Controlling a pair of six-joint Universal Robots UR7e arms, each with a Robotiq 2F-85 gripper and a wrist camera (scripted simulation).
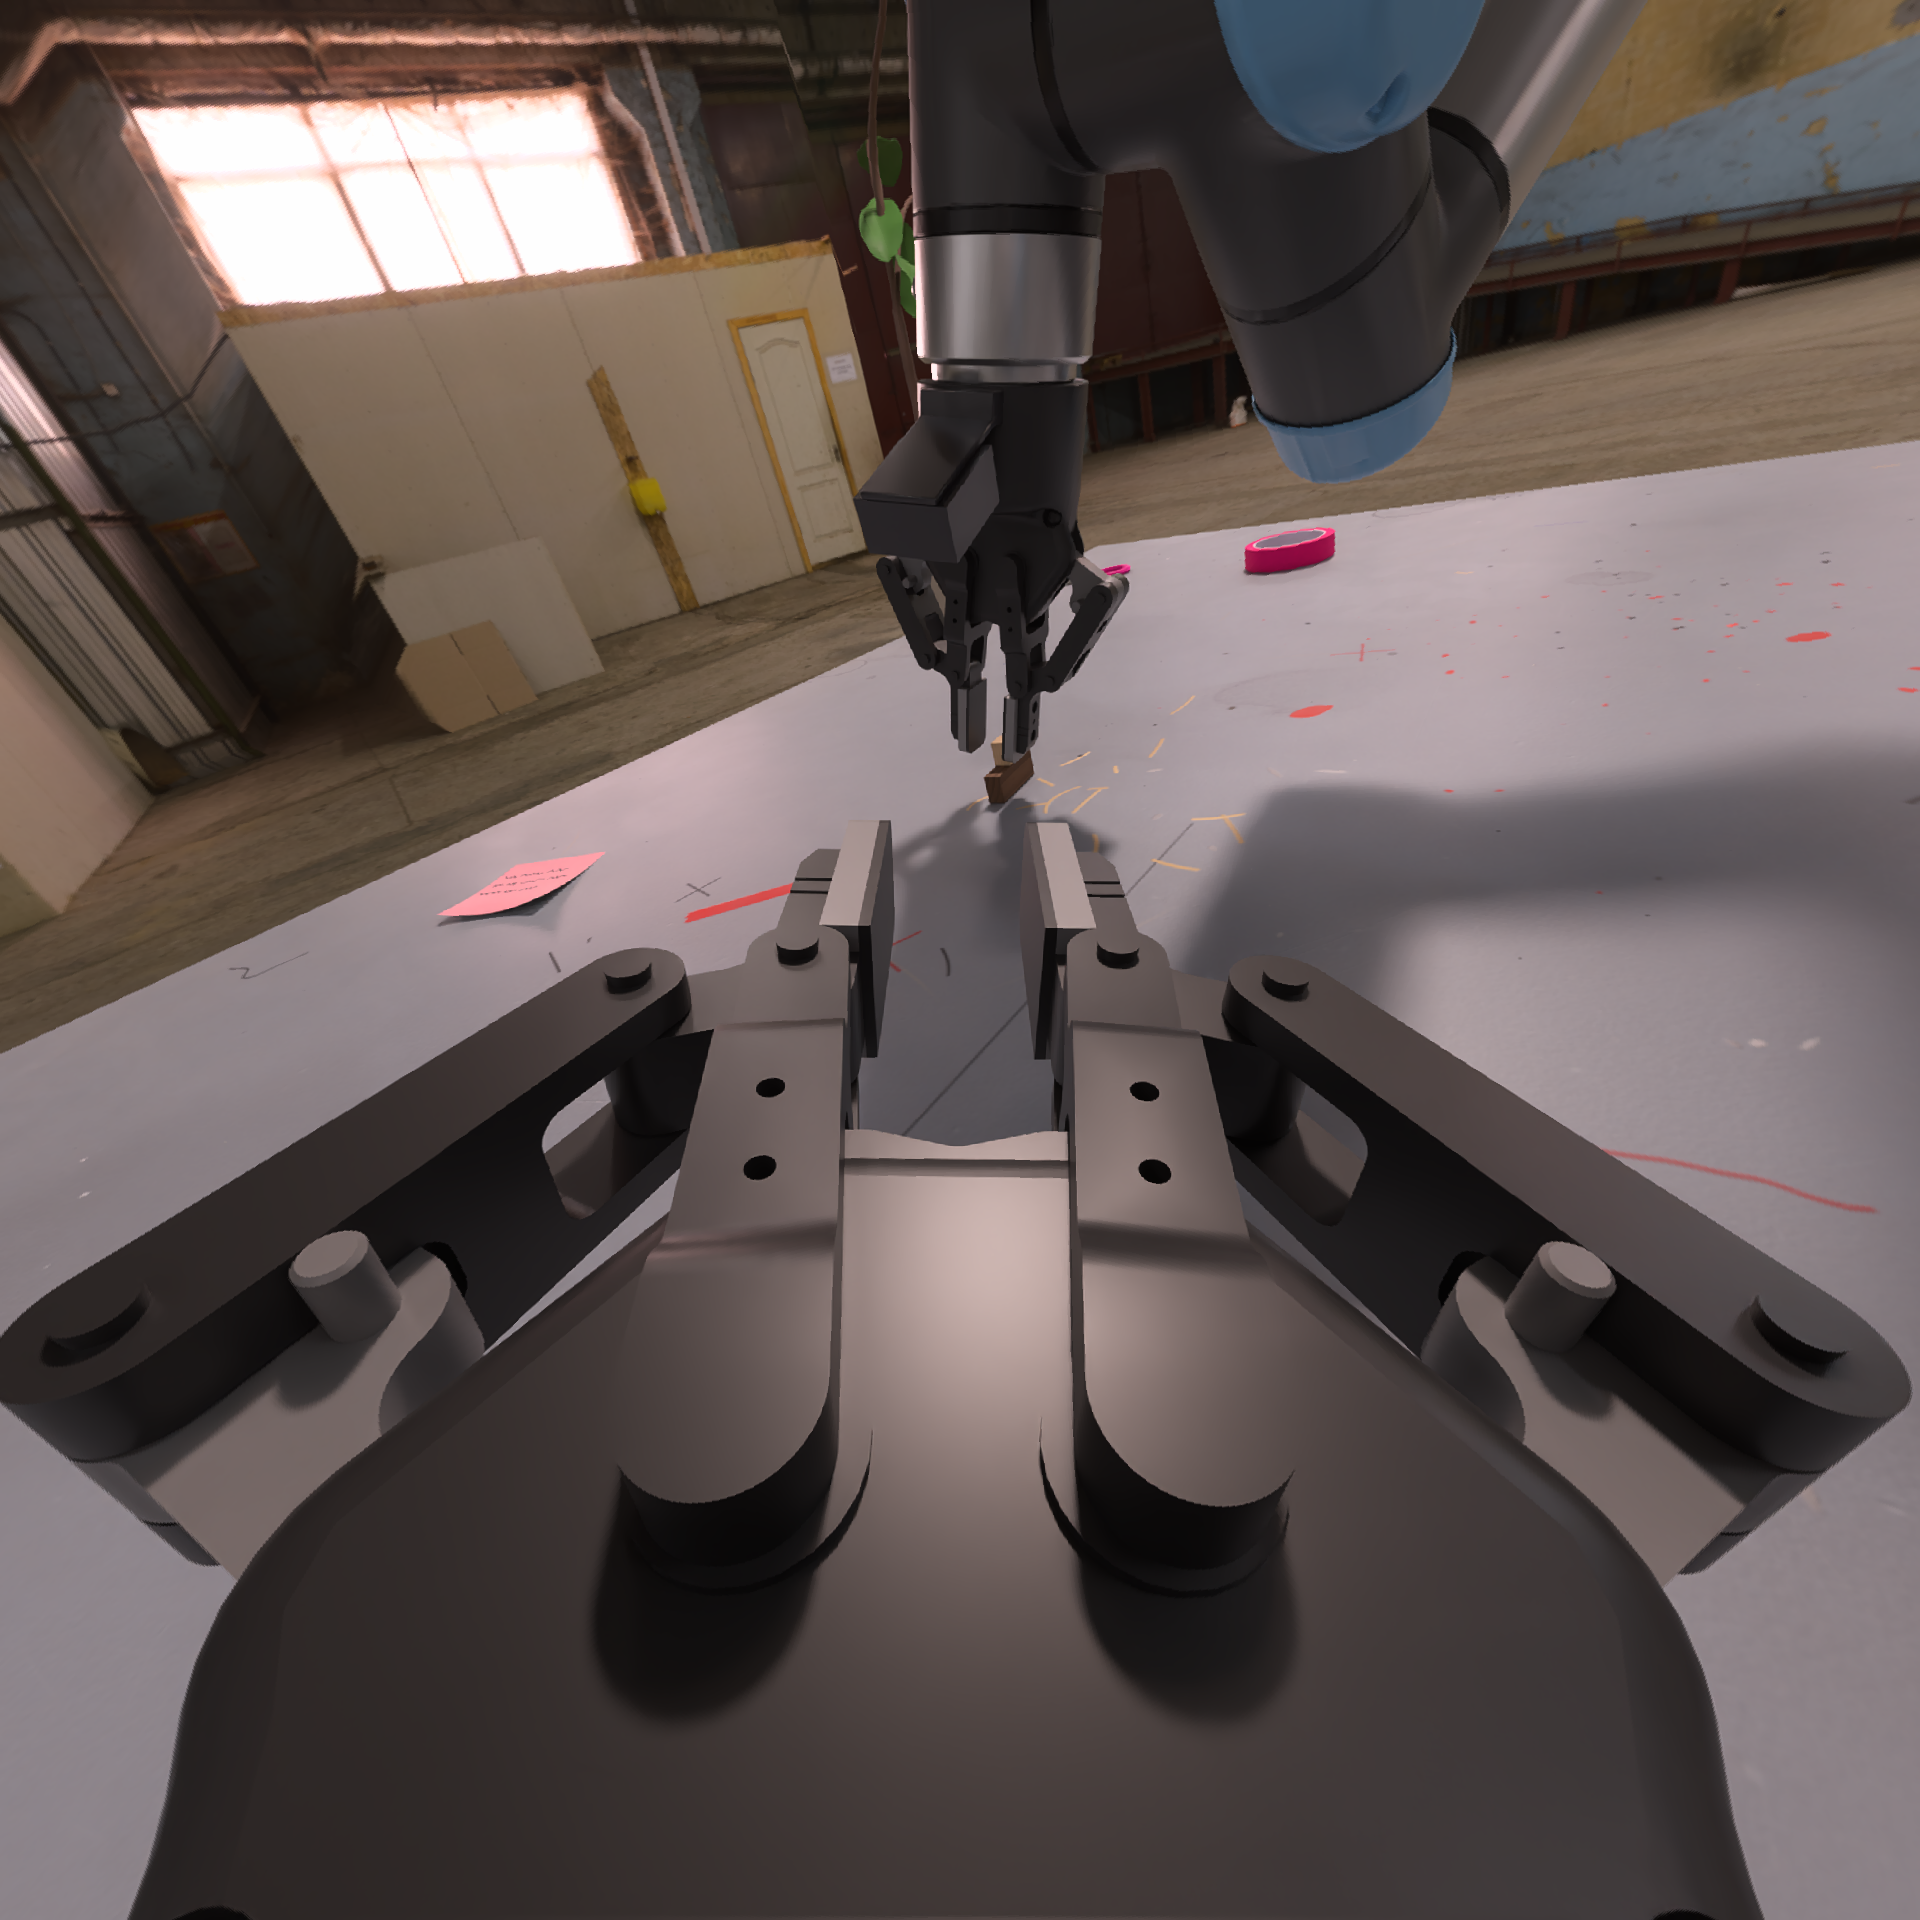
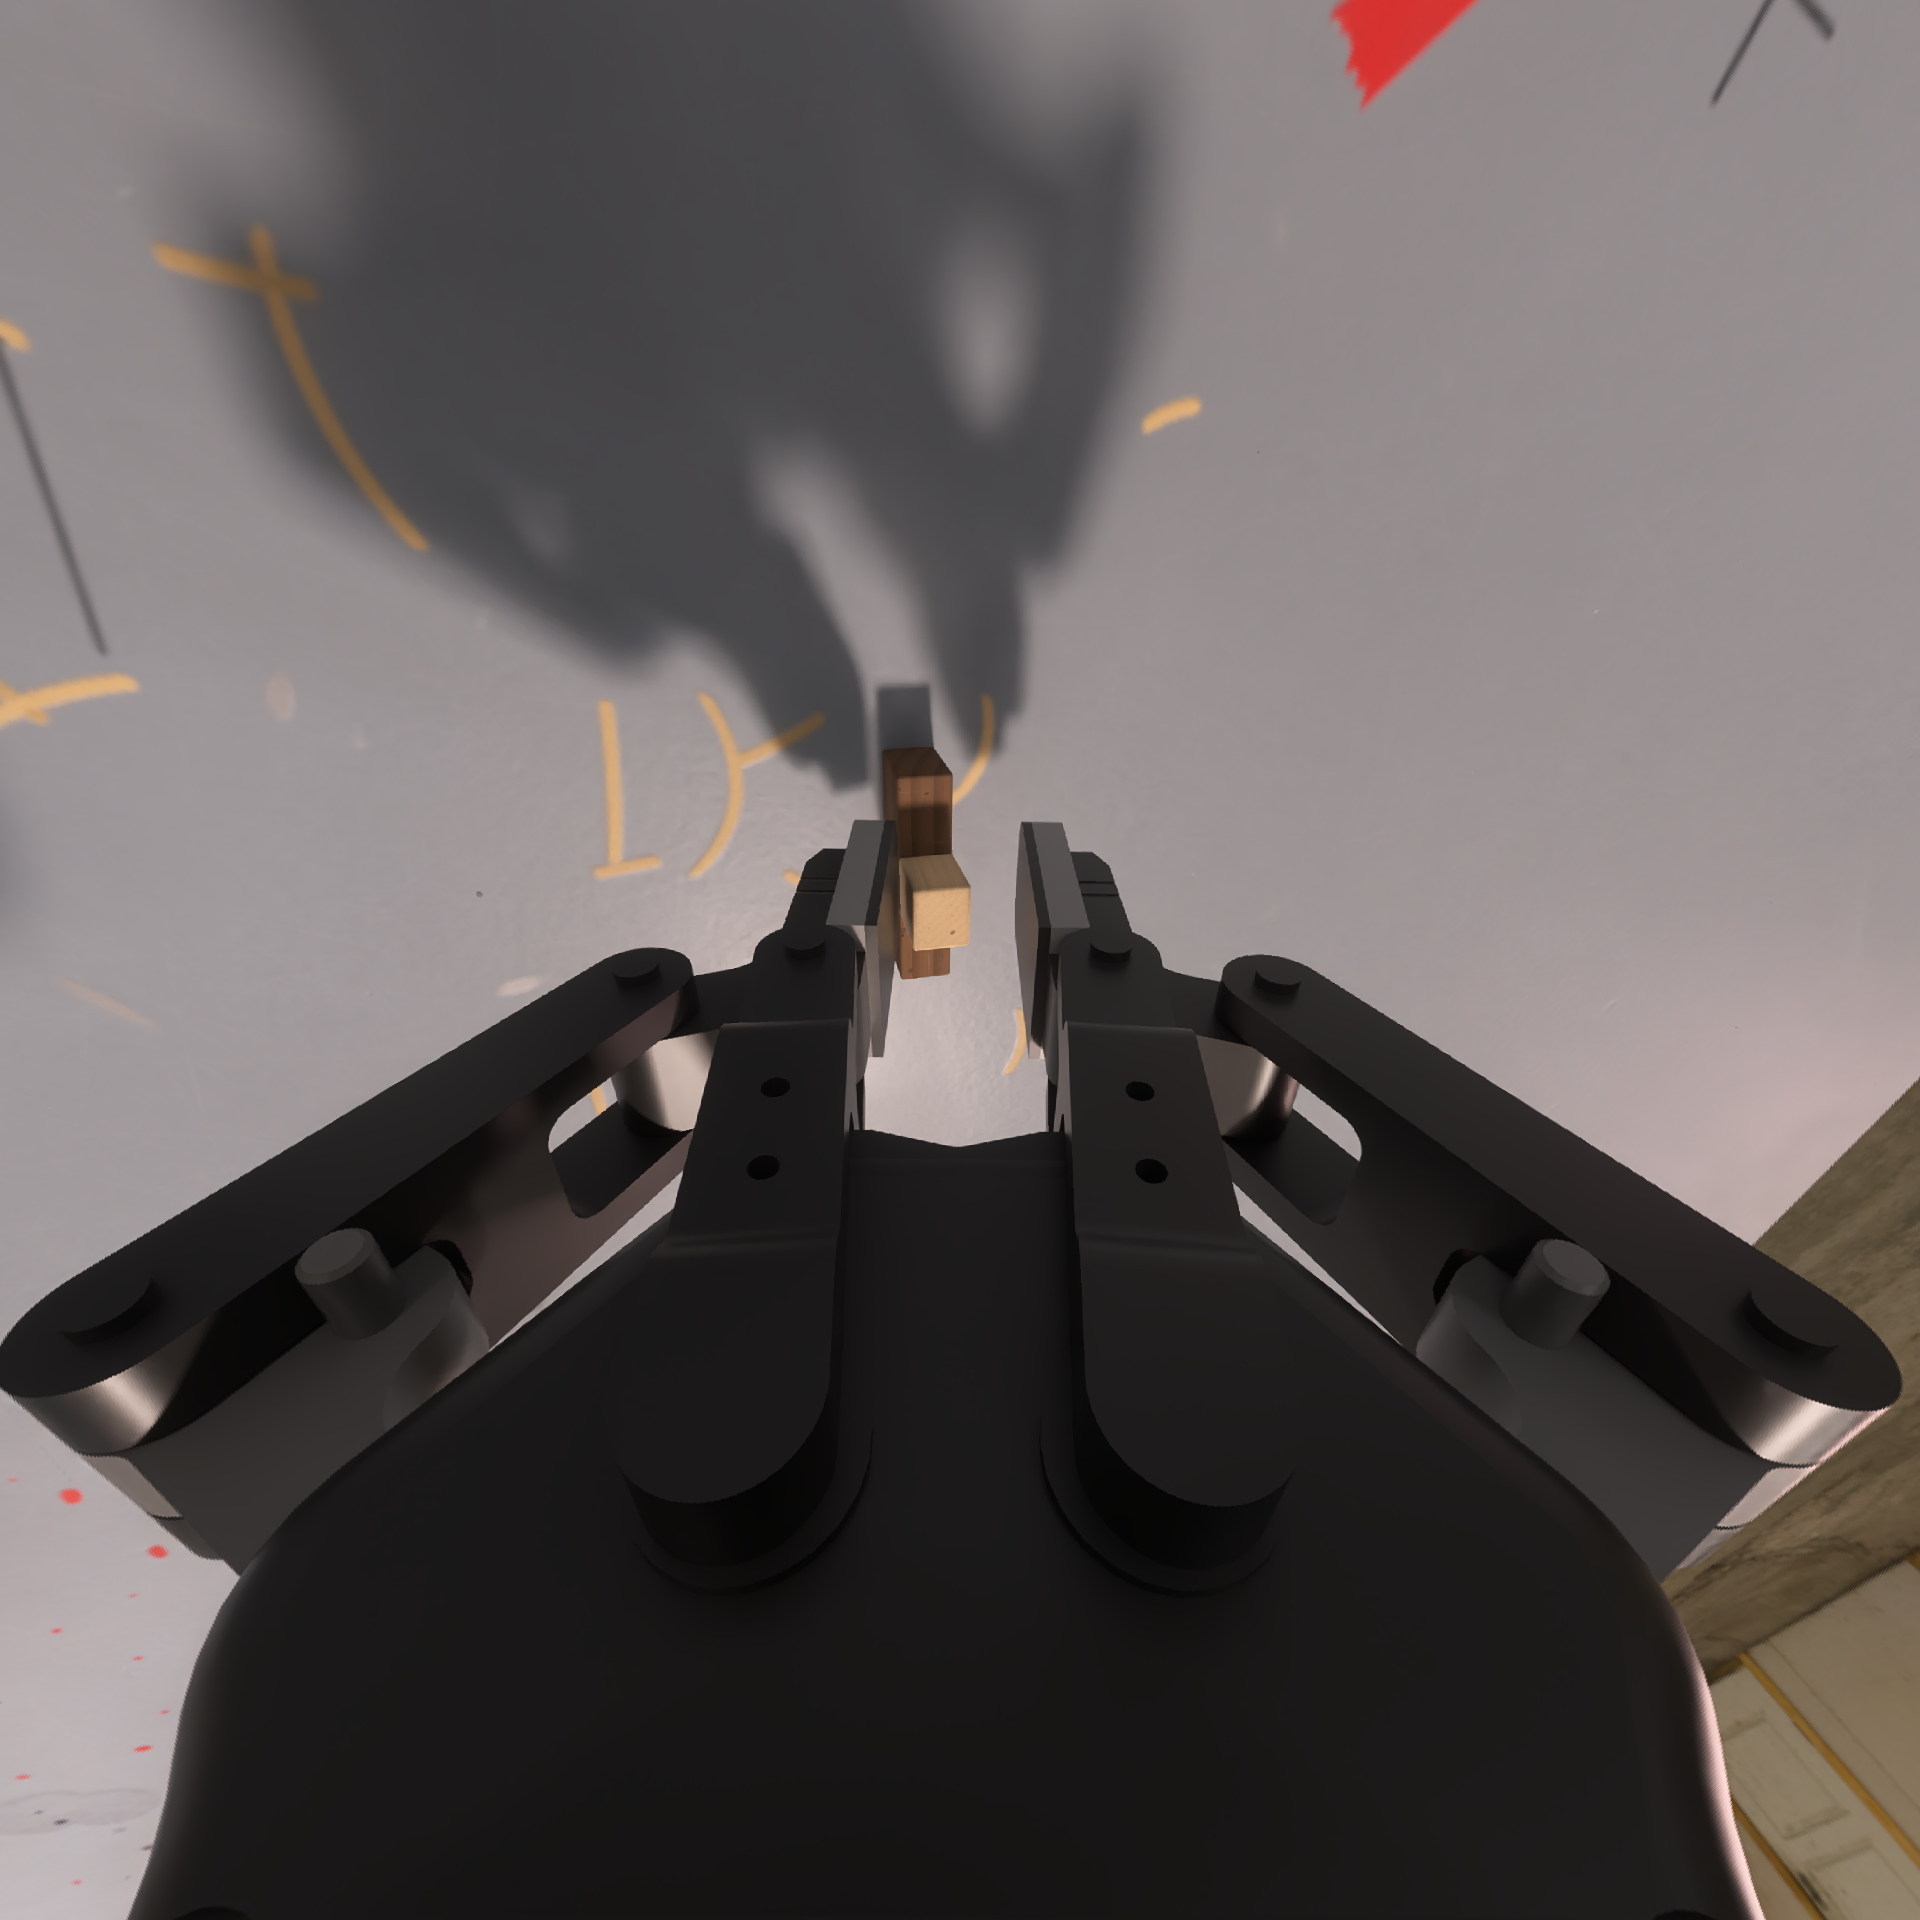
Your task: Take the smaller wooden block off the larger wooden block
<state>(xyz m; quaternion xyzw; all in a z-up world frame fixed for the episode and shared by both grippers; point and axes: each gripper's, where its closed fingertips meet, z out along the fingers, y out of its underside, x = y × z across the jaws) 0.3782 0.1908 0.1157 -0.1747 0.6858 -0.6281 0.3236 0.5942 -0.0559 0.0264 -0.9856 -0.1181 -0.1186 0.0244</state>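
Right end effector straddles small block (gaps either side).

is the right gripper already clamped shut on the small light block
No, the right gripper is open around the small light block, with a clear gap to one finger.

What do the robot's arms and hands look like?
The right arm is dark grey with a silver wrist ring and light blue caps. Each hand, left hand and right hand, is black metal with two flat grey fingers, jointed links and round pins. No cables show.
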